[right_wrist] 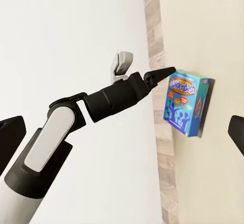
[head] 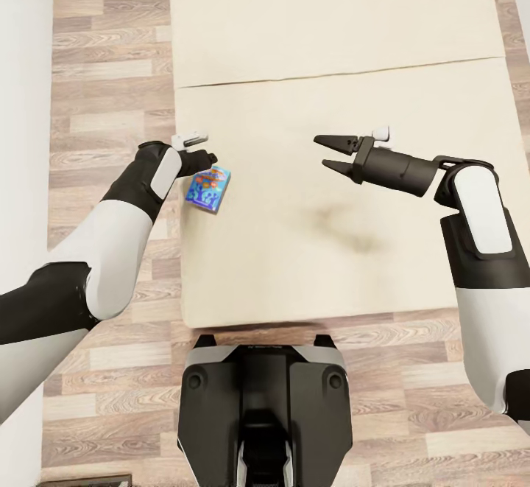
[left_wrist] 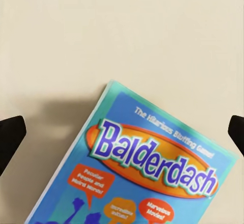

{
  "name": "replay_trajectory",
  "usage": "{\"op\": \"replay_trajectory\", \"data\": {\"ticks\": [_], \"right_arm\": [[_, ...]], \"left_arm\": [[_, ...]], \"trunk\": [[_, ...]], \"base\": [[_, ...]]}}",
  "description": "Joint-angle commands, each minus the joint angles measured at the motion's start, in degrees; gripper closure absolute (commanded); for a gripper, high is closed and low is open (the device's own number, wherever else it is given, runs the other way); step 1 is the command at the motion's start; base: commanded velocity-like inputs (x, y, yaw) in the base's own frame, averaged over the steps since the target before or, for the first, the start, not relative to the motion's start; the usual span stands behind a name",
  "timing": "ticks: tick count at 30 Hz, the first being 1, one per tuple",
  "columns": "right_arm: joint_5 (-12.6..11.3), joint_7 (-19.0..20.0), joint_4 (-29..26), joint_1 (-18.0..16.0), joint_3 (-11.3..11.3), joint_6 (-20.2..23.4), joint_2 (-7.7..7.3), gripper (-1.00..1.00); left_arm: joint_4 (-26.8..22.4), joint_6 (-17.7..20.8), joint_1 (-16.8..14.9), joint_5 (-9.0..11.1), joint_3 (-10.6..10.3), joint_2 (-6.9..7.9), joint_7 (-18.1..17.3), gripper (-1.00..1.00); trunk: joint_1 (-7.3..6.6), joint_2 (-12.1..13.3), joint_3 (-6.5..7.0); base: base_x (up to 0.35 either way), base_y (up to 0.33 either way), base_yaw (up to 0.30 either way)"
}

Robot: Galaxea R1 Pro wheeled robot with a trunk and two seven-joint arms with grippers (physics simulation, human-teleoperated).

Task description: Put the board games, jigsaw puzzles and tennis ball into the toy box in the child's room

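Head view: looking down on bed (head: 331, 30), beige mattress with a seam across it, wood floor (head: 110, 74) along both sides and the near end. Small blue game (head: 208, 188) lying flat on mattress close to the bed's left edge, just on the near side of left end effector (head: 205, 160). Left end effector poised directly above the game's far edge, tips dark and bunched in this view, so spread hard to judge here. Left wrist view: two black fingertips (left_wrist: 11, 137) at opposite edges, wide apart, nothing between them but mattress and game (left_wrist: 142, 168) below; cover reads "Balderdash" in purple on an orange oval, box turned at an angle to the finger line. Contact with the box not discernible; appears apart from it. Right end effector (head: 333, 154) out over the middle of the mattress, well to the right of the game, fingers pointing toward left arm, spread apart and holding nothing. Right wrist view: own fingertips (right_wrist: 10, 137) wide at both edges; straight ahead, left end effector (right_wrist: 161, 74) with tip just beside the game's (right_wrist: 185, 107) top edge, box flat on mattress near the floor strip. Faint dark shadow on mattress under right arm.
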Motion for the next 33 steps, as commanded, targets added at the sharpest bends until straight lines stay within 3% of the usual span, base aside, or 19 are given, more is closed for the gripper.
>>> {"op": "replay_trajectory", "data": {"ticks": [1,33], "right_arm": [[0.42,0.44,0.01,-0.04,0.05,0.11,-0.04,-1.00],[0.68,-1.17,0.00,-0.04,0.22,-0.03,0.13,-1.00]], "left_arm": [[-0.07,0.25,-0.02,0.61,0.22,-0.07,0.42,-1.00],[-0.51,-1.30,-0.02,0.52,0.09,-0.70,0.85,-1.00]], "trunk": [[0.03,-0.10,-0.14],[0.03,-0.10,-0.41]], "base": [[0.000,0.000,0.000],[0.000,0.000,0.000]]}}
